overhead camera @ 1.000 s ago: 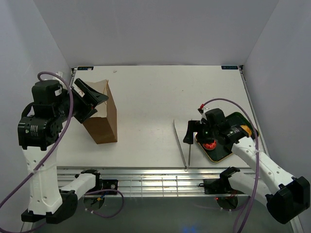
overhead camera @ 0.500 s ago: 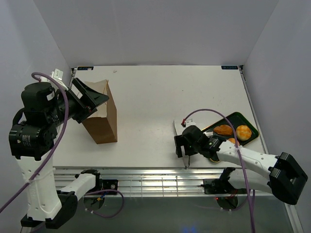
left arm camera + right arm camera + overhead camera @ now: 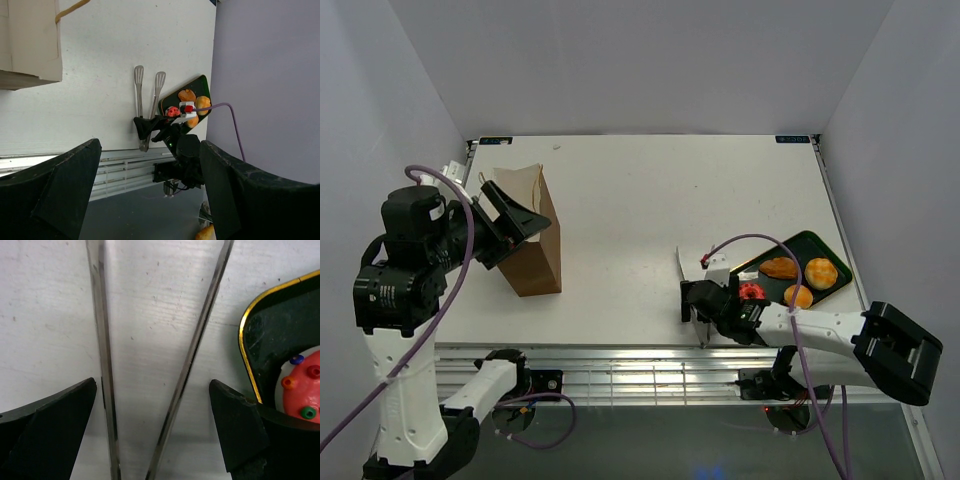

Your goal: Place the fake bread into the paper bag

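The brown paper bag (image 3: 535, 245) stands upright at the left; its corner shows in the left wrist view (image 3: 30, 42). My left gripper (image 3: 520, 218) is open and empty, up beside the bag's top edge. The dark green tray (image 3: 825, 245) at the right holds the red-frosted donut (image 3: 752, 291), the twisted roll (image 3: 780, 268) and two buns (image 3: 820, 272). My right gripper (image 3: 698, 300) is open and low over the table, left of the tray. Its fingers (image 3: 45, 432) straddle both arms of the metal tongs (image 3: 102, 340). The donut (image 3: 305, 390) lies just right of it.
The metal tongs (image 3: 681, 265) lie on the table between the bag and the tray, also seen in the left wrist view (image 3: 148, 100). The tray's gold rim (image 3: 245, 335) lies close to my right finger. A metal rail (image 3: 640, 375) runs along the near table edge.
My right gripper has moved down over the tongs. My left arm has shifted slightly near the bag's top.
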`<state>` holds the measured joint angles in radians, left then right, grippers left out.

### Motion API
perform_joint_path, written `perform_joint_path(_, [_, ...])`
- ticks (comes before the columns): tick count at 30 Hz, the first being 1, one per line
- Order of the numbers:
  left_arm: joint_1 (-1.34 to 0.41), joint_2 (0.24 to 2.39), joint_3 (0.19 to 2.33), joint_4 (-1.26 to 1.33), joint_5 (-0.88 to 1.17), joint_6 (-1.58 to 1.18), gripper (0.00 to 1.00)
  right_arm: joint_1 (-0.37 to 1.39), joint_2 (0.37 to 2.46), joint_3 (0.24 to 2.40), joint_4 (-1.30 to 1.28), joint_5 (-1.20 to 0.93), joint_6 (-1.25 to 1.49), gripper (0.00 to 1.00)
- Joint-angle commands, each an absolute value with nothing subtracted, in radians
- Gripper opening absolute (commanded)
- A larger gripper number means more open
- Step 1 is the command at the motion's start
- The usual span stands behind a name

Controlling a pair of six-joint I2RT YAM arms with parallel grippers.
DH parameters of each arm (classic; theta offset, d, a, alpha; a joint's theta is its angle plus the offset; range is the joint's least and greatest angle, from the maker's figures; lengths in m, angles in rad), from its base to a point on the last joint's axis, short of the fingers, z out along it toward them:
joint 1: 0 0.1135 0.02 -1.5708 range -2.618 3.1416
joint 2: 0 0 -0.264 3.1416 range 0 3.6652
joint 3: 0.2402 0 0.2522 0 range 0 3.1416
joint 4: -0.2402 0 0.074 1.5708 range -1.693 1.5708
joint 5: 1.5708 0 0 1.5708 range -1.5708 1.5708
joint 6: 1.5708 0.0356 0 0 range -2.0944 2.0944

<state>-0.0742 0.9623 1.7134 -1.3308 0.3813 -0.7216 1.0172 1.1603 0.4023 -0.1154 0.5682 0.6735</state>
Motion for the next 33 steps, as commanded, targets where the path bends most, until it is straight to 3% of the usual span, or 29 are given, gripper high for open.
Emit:
perform_joint_path(1, [-0.077, 0.885, 1.663, -1.296, 0.393, -0.698, 0.9, 1.11, 1.238, 0.338, 0.048, 0.652, 0.771, 1.0])
perform_joint_path(10, [-0.077, 0.744, 1.621, -1.289, 0.365, -0.661, 0.9, 1.299, 1.494, 0.273, 0.178, 0.824, 1.014, 0.82])
perform_joint_path(18, [-0.075, 0.647, 1.606, -1.282, 0.376, -0.65, 0.9, 1.384, 1.663, 0.244, 0.258, 0.874, 1.15, 0.73])
perform_joint_path(19, [-0.077, 0.629, 1.605, -1.282, 0.377, -0.649, 0.9, 1.387, 1.672, 0.245, 0.256, 0.877, 1.155, 0.62])
perform_joint_path(22, [-0.077, 0.606, 1.598, -1.287, 0.382, -0.644, 0.9, 1.404, 1.648, 0.239, 0.235, 0.876, 1.181, 0.51])
perform_joint_path(27, [-0.075, 0.592, 1.603, -1.292, 0.393, -0.643, 0.9, 1.414, 1.563, 0.245, 0.134, 0.88, 1.186, 0.48])
perform_joint_path(33, [-0.077, 0.662, 1.646, -1.292, 0.396, -0.653, 0.9, 1.343, 1.207, 0.307, 0.031, 0.775, 0.965, 0.39])
